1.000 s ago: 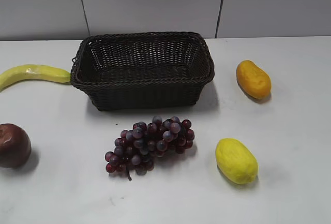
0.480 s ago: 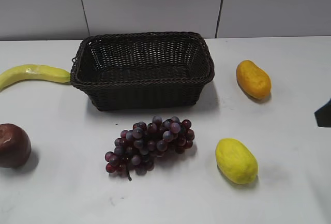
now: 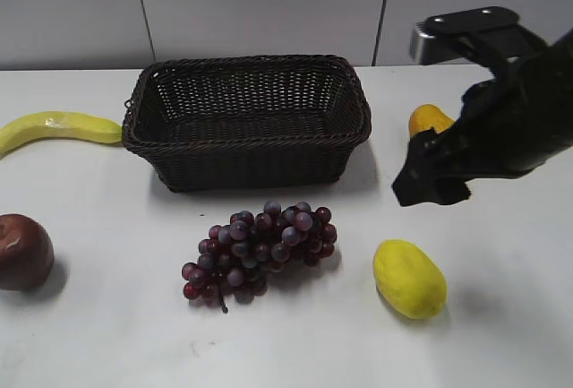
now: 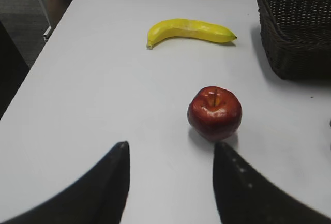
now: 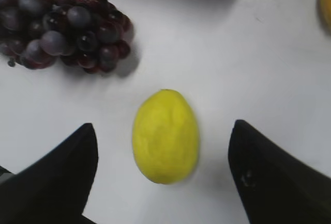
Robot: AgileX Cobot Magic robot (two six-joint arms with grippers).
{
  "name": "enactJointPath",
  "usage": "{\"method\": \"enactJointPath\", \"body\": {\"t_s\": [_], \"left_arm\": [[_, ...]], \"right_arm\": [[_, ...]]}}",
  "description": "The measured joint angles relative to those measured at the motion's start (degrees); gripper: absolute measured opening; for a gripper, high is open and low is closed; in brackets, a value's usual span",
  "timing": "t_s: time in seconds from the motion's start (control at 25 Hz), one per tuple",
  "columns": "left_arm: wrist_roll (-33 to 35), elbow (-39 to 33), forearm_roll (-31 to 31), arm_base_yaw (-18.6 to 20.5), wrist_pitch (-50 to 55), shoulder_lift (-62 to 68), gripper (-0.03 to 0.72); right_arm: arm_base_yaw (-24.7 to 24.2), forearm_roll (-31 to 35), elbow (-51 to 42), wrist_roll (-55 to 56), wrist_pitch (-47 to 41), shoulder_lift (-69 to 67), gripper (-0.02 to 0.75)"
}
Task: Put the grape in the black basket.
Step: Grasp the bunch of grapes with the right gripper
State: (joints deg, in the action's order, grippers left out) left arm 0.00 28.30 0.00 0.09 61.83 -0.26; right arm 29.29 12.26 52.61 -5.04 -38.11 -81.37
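Approach step, by the look of it: grape (image 3: 260, 249) lying untouched on the counter (image 3: 107, 334) toward its front edge, just in front of the empty black basket (image 3: 248, 119). Right gripper (image 5: 163, 177) spread wide and empty above the yellow lemon (image 5: 165, 136); left gripper (image 4: 170, 182) likewise spread, near the apple (image 4: 214, 113). Next, likely, shifting the right gripper left over the bunch and descending.
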Motion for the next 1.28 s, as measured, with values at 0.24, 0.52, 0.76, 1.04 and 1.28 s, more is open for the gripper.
{"method": "enactJointPath", "body": {"t_s": [0.24,0.52,0.76,1.04,1.28], "left_arm": [[0.00,0.00,0.00,0.00,0.00,0.00,0.489],[0.00,0.00,0.00,0.00,0.00,0.00,0.489],[0.00,0.00,0.00,0.00,0.00,0.00,0.489],[0.00,0.00,0.00,0.00,0.00,0.00,0.489],[0.00,0.00,0.00,0.00,0.00,0.00,0.489]], "right_arm": [[7.47,0.11,5.74,-0.92,0.71,-7.82,0.594],[13.85,0.25,14.25,-1.31,0.68,-18.11,0.609],[16.40,0.30,22.11,-1.51,-1.12,-26.70,0.643],[16.76,-0.05,27.53,-1.69,-1.57,-36.17,0.647],[16.76,-0.16,28.62,-4.72,-3.42,-39.91,0.630]]}}
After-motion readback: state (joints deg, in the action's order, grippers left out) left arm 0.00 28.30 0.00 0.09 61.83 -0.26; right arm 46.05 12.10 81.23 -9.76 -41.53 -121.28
